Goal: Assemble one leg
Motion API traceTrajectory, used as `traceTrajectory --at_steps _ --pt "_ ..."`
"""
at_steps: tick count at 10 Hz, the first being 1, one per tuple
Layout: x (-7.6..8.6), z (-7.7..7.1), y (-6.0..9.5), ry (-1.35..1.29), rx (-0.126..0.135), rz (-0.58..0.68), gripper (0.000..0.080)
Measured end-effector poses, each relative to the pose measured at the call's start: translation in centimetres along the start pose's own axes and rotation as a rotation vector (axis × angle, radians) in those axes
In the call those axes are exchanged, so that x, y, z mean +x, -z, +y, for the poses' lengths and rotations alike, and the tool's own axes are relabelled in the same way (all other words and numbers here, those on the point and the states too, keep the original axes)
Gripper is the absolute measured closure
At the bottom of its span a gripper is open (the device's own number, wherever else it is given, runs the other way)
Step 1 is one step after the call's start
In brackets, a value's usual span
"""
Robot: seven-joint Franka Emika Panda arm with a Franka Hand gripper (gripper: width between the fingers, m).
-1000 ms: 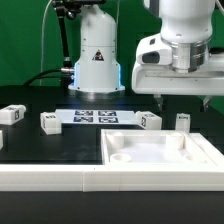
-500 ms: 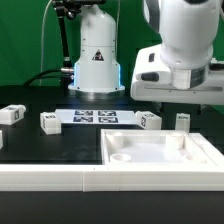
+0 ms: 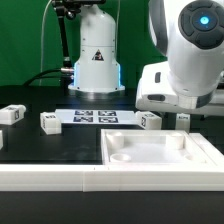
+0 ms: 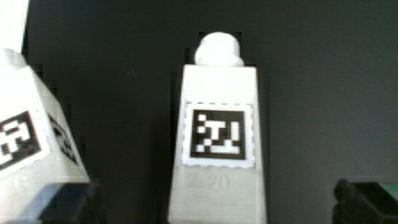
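Wrist view shows the leg [image 4: 221,140] lying on the black worktop [image 4: 125,60] between the fingers [image 4: 368,197], which stand wide apart and hold nothing, neither one touching it, its tag [image 4: 221,132] facing the camera, its peg [image 4: 217,47] pointing away from them, and a second leg [image 4: 18,130] just beside it.

My black table [image 3: 40,145] carries the marker board [image 3: 95,116], with the outer leg [image 3: 12,114] and second leg [image 3: 50,121] to the exterior view's left of it, and the third leg [image 3: 150,120] and fourth leg [image 3: 183,120] to its right. The white panel [image 3: 165,150] lies flat in front of those two. Under my wrist, one leg [image 4: 219,130] lies tag-up on the dark surface, with a neighbour leg [image 4: 27,120] just beside it.
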State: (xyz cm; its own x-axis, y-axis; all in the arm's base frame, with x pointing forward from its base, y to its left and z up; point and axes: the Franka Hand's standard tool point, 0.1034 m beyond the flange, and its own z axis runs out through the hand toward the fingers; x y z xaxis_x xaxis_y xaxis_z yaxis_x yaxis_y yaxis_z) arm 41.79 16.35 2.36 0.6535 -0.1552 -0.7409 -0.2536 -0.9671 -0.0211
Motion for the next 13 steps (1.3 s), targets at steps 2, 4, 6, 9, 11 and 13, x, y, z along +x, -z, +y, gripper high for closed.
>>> traceTrajectory --at_steps 2,4,6,9,11,13 --pt "0.2 -0.5 -1.4 0.000 -0.010 0.009 0.0151" --pt "-0.1 -0.4 -2.6 0.000 -0.024 0.001 0.0151" --pt "-0.3 0.0 -3.1 -0.006 -0.028 -0.008 0.0181" --pt "-0.3 0.0 -3.0 -0.005 -0.028 -0.007 0.0360" --pt "-0.3 0.0 -3.0 -0.005 -0.028 -0.007 0.0509" --pt "-0.3 0.0 -3.0 -0.005 -0.028 -0.007 0.0509"
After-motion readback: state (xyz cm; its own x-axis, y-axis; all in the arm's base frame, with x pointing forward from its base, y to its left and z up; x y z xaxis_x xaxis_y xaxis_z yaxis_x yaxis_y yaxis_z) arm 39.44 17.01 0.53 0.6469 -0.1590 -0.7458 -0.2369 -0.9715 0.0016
